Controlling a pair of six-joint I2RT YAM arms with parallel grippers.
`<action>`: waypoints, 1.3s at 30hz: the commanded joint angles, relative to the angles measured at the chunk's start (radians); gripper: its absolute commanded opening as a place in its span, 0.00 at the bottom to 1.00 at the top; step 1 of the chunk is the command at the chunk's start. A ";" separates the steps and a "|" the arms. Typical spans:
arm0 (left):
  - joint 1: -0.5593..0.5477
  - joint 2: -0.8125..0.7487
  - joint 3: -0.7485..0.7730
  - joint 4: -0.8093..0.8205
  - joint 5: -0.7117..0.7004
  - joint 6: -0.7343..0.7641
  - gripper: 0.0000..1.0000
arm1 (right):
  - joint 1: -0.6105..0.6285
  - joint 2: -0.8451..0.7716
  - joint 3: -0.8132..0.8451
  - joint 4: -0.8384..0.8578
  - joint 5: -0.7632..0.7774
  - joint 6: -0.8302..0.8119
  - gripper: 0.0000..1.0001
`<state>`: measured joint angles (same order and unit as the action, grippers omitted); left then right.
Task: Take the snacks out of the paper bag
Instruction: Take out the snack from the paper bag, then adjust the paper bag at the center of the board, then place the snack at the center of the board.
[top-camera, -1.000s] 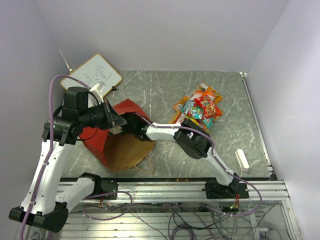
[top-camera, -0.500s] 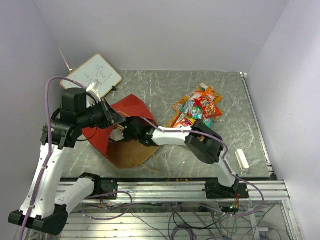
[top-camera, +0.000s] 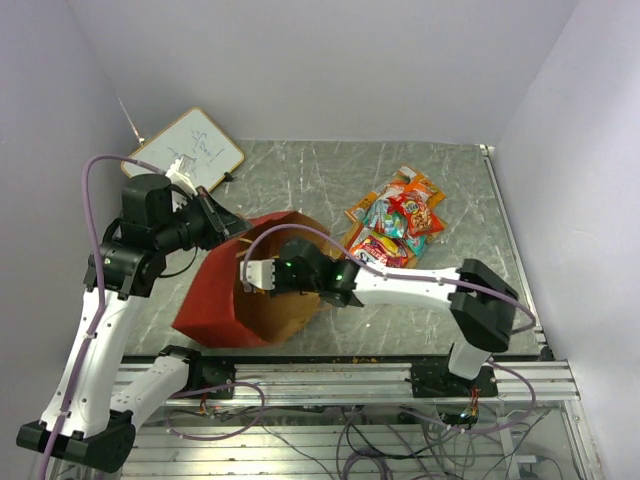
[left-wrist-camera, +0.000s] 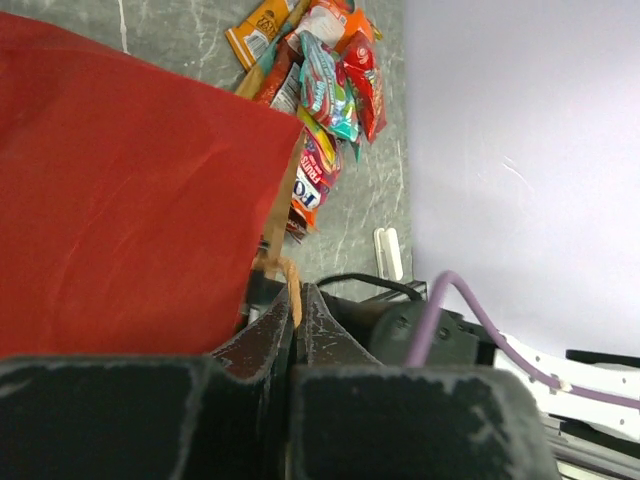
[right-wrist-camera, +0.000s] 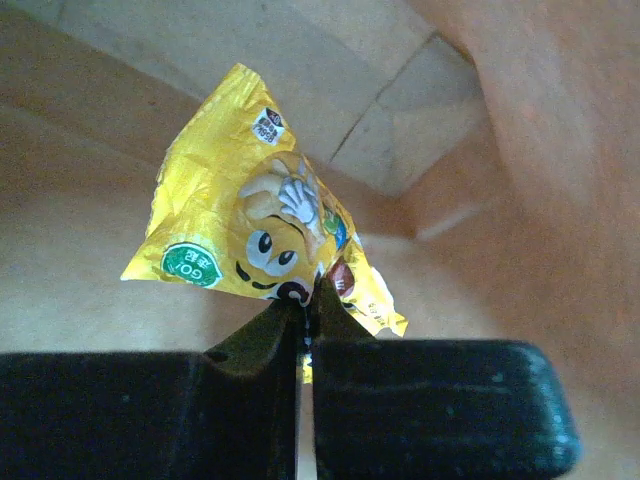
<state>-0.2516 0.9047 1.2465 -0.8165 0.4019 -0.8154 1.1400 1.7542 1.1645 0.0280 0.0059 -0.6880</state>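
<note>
The paper bag (top-camera: 212, 303) is red outside and brown inside, and it lies tilted with its mouth open toward the right. My left gripper (top-camera: 232, 232) is shut on its tan loop handle (left-wrist-camera: 291, 284) at the bag's upper rim. My right gripper (top-camera: 262, 273) reaches into the bag's mouth. In the right wrist view it (right-wrist-camera: 305, 305) is shut on the corner of a yellow snack packet (right-wrist-camera: 250, 225) against the bag's brown inside (right-wrist-camera: 520, 150). A pile of several snacks (top-camera: 395, 218) lies on the table to the right of the bag; it also shows in the left wrist view (left-wrist-camera: 325, 80).
A white whiteboard (top-camera: 188, 150) leans at the back left corner. A small white object (left-wrist-camera: 386, 252) lies on the grey table near the front right. The right arm's elbow (top-camera: 488, 308) sits over the table's front right. Walls close the table in on three sides.
The bag has swung round and been lifted, so its mouth now opens to the right. The right arm's elbow has swung out to the right, with its gripper still in the bag's mouth.
</note>
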 joint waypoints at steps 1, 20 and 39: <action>-0.002 0.020 -0.004 0.058 -0.018 -0.024 0.07 | -0.001 -0.152 -0.076 -0.033 -0.039 0.128 0.00; -0.002 0.115 0.043 0.288 0.076 -0.158 0.07 | -0.215 -0.512 -0.025 -0.269 0.155 0.351 0.00; 0.015 0.138 0.051 0.146 -0.015 -0.053 0.07 | -0.628 -0.434 0.187 -0.523 0.294 0.628 0.00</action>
<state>-0.2504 1.0897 1.3132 -0.5259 0.4713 -0.9611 0.5663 1.2968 1.3178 -0.3763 0.3069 -0.1066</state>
